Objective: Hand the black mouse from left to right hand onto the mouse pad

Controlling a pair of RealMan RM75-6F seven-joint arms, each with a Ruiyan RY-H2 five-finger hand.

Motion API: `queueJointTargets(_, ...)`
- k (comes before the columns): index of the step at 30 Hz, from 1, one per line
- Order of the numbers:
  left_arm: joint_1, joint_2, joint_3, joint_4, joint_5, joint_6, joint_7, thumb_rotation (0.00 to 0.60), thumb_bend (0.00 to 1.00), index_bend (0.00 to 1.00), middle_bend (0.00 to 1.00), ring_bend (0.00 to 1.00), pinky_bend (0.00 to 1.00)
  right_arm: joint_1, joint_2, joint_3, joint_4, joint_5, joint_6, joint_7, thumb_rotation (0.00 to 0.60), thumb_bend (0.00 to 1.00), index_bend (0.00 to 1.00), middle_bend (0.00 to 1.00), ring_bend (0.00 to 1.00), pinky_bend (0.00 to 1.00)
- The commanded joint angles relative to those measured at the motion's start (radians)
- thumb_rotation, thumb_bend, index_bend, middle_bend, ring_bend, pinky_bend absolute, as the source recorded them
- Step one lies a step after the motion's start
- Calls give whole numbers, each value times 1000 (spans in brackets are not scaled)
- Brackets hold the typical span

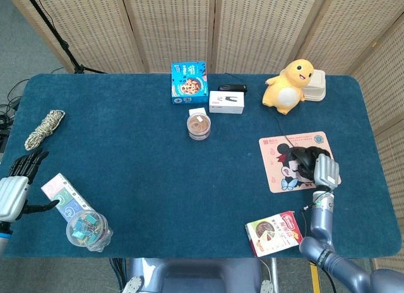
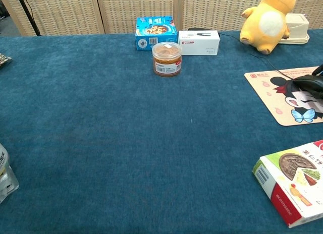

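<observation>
Your right hand (image 1: 324,172) sits at lower right, cupped over the mouse (image 1: 305,159) on the pad (image 1: 276,159); whether it's gripping, I cannot tell. Your left hand (image 1: 16,185), lower left, is spread, holding nothing.

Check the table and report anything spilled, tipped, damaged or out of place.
Nothing stands out. The black mouse sits on the mouse pad under the right hand; the jar stands upright and the boxes lie flat, nothing spilled.

Black mouse (image 1: 303,158); pink cartoon-print mouse pad (image 1: 278,161); yellow plush (image 1: 289,86); blue box (image 1: 189,82); teal tablecloth (image 1: 145,167).
</observation>
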Motion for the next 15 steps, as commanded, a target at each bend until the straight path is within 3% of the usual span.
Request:
queueJointTargets(1, 0, 1, 0, 0, 1, 1, -1, 600, 29, 0, 0, 0, 0, -6, -1, -4, -5, -8, 9, -8, 600, 641, 261, 212, 114, 303)
queueJointTargets(15, 5, 8, 5, 2, 20, 13, -16, 600, 30, 0, 0, 0, 0, -41, 12, -31, -84, -40, 42, -39, 600, 638, 235, 160, 60, 267)
